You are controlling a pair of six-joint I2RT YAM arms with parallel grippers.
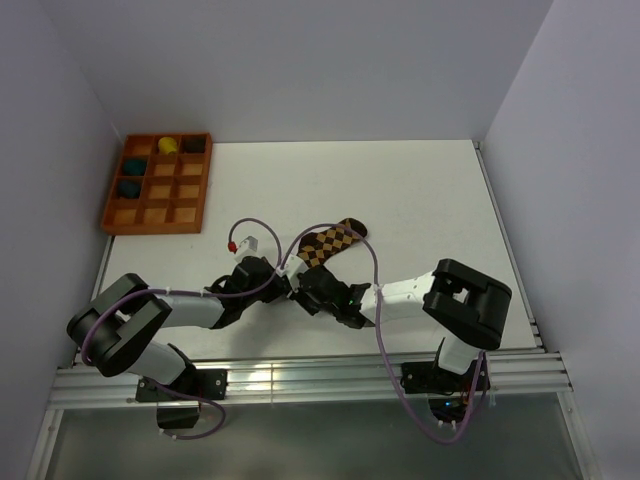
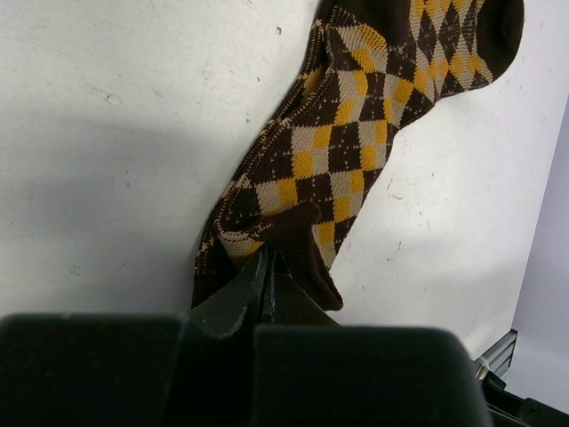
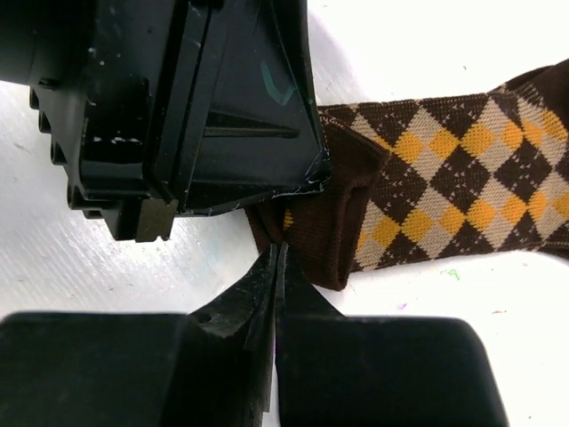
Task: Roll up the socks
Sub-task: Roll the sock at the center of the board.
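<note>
left gripper (image 2: 267,267), right gripper (image 3: 275,260) both pinch socks (image 1: 332,242) at cuff | long axis toward 2 o'clock | arms equally near

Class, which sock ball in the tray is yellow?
The ball in the middle of the tray's far row; the teal pair lies at left, the dark ball on its right.

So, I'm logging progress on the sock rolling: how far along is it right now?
Barely started. Done: the socks lie stretched out on the table, and both arms are at the dark cuff end. In hand: the left gripper and right gripper are both shut on that cuff. Left: the whole roll, since no turn shows yet along the checked length.
</note>
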